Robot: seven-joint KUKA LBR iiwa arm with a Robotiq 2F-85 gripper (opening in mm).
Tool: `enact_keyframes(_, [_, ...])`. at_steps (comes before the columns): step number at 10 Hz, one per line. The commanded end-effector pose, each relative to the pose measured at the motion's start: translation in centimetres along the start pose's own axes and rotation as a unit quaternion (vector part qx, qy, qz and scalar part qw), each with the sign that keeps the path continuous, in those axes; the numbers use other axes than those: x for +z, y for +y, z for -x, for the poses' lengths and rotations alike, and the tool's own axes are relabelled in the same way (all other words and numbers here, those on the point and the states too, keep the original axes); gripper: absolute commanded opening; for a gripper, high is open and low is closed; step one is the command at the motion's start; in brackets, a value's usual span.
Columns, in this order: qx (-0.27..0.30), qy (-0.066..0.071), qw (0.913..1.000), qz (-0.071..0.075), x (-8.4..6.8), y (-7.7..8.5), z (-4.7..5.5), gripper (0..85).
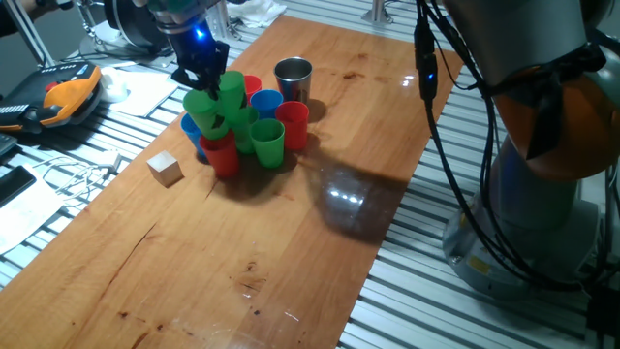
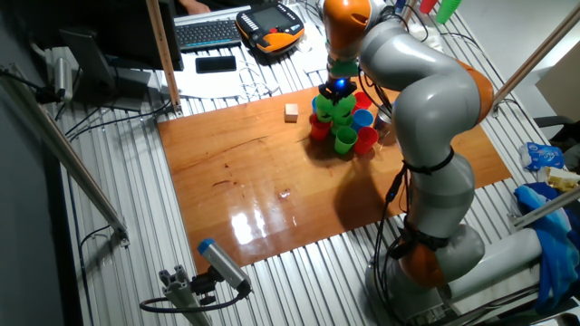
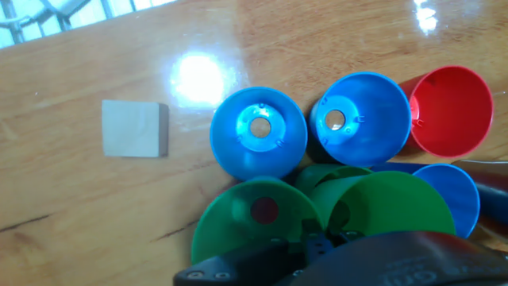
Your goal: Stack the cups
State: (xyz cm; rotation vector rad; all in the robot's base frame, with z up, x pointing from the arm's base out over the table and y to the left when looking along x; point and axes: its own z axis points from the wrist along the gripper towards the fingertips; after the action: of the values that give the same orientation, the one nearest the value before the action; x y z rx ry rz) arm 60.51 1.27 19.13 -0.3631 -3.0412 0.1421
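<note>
Several cups [image 1: 242, 121] packed rim to rim in one tight cluster, directly beneath the gripper [image 1: 203, 76] and spreading out to its right.

Farthest left of the gripper, beyond the board's left edge: an orange pendant [image 1: 68, 97] and loose cables [image 1: 87, 173] on the slatted bench, crowding that side.

Next in, on the wooden table [image 1: 242, 281]: a small wooden cube [image 1: 166, 168], left of the gripper and nearer the camera, apart from the cluster with a strip of bare wood between.

Then the gripper itself, dark fingers pointing down onto two raised green cups [image 1: 218, 102] sitting higher than the rest, on top of others. Fingers right at their rims, but impossible to tell whether clamped on one or only touching.

In the hand view, the same green pair side by side just ahead of the fingers. Beyond them two blue cups [image 3: 258, 131], mouths up and touching each other, and a red cup [image 3: 448, 111] at the right end of that row.

Right of the gripper and low in the cluster, a lone green cup [image 1: 268, 142] upright at the near edge of the group. Further right and farther back, a steel cup [image 1: 293, 79], upright, just beside the plastic ones.

Right again, a wide stretch of bare board up to the table's right edge, and more bare wood toward the near end. Past that edge, the robot base [image 1: 542, 194] with its hanging cables.
</note>
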Motion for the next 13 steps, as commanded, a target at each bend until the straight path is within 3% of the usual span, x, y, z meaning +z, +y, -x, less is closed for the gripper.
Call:
enact_keyframes(1, [-0.005, 0.000, 1.0000, 0.002, -0.14, -0.04, -0.04, 0.0])
enact_keyframes(4, [-0.039, 0.002, 0.9991, 0.017, -0.82, -0.16, -0.32, 0.0])
enact_keyframes(6, [-0.077, 0.002, 0.9969, 0.016, -0.75, -0.04, -0.35, 0.0])
enact_keyframes(13, [-0.138, 0.016, 0.9901, -0.014, -0.34, 0.05, -0.64, 0.0])
